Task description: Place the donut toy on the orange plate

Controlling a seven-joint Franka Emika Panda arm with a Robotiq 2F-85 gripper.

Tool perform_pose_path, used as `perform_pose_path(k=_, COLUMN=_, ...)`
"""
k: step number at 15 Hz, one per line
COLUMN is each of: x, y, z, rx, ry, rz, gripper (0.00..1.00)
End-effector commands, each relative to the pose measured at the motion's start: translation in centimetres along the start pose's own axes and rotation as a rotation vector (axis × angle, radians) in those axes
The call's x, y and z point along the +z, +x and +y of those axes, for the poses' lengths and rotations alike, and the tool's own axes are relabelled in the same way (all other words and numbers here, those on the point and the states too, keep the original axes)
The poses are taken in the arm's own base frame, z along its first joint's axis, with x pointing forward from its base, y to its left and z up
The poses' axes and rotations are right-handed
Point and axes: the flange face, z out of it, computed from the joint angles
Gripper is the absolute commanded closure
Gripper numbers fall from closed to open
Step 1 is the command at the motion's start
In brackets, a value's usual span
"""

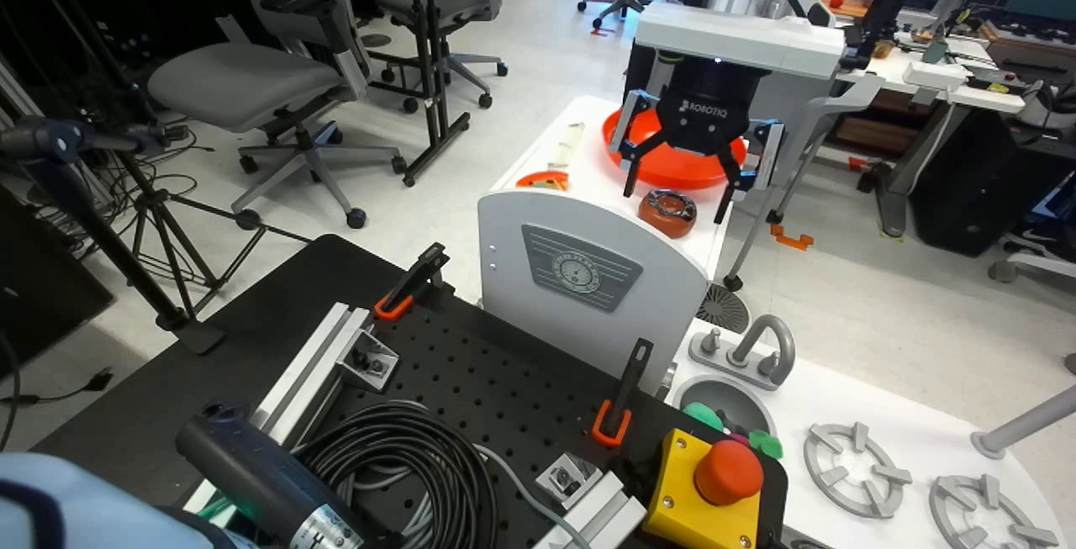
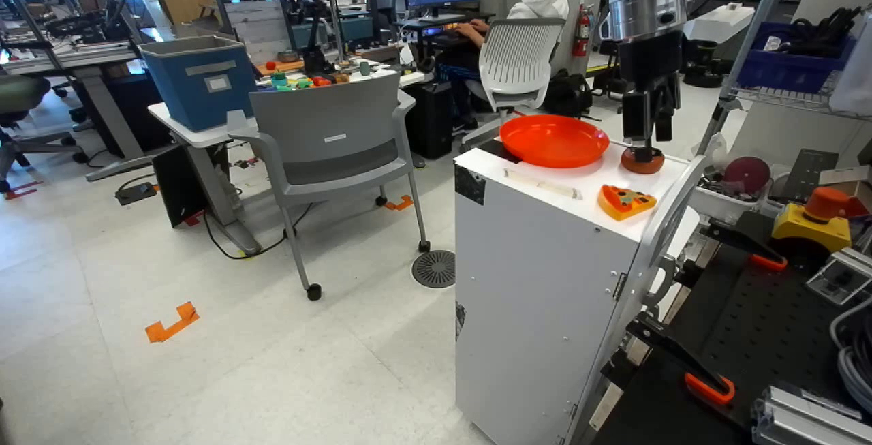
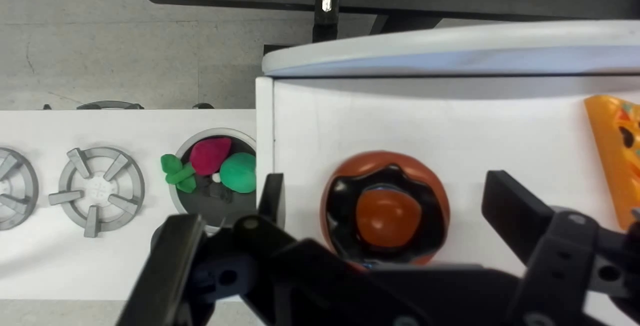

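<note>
The donut toy, brown with black icing, lies flat on the white counter top, in an exterior view (image 1: 668, 228) and in an exterior view (image 2: 642, 164). In the wrist view the donut toy (image 3: 388, 216) lies between the two fingers, with white surface visible on both sides of it. My gripper (image 1: 677, 196) is open and points down around and just above the donut toy, not touching it on either side in the wrist view (image 3: 385, 193). The orange plate (image 1: 681, 169) lies beside the donut toy on the same top, also in an exterior view (image 2: 555, 138). It is out of the wrist view.
A toy pizza slice (image 2: 625, 202) lies near the donut toy on the white top. A raised grey panel (image 1: 538, 297) edges the top. Beyond it are a black perforated table (image 1: 471, 364) and a small sink (image 1: 761, 410) holding soft toys. A chair (image 2: 327, 131) stands nearby.
</note>
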Motion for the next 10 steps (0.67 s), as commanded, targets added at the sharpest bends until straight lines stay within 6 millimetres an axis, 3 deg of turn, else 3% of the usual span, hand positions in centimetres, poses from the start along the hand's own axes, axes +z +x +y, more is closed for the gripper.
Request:
perform_pose_path(k=1, x=-0.11, y=0.24, z=-0.05, rx=-0.017, ry=-0.016, rz=-0.016, gripper=0.0)
perform_pose_path(k=2, x=-0.1, y=0.25, z=-0.05, rx=-0.018, ry=-0.017, rz=-0.017, gripper=0.0)
perform_pose_path(k=3, x=-0.08, y=0.25, z=-0.03, rx=-0.019, ry=-0.019, rz=-0.017, gripper=0.2)
perform_pose_path(k=8, x=-0.02, y=0.31, z=0.01, rx=-0.027, ry=-0.024, rz=-0.019, gripper=0.58)
perform_pose_path(k=10, x=-0.13, y=0.34, z=0.04, rx=-0.028, ry=-0.026, rz=-0.02, gripper=0.64)
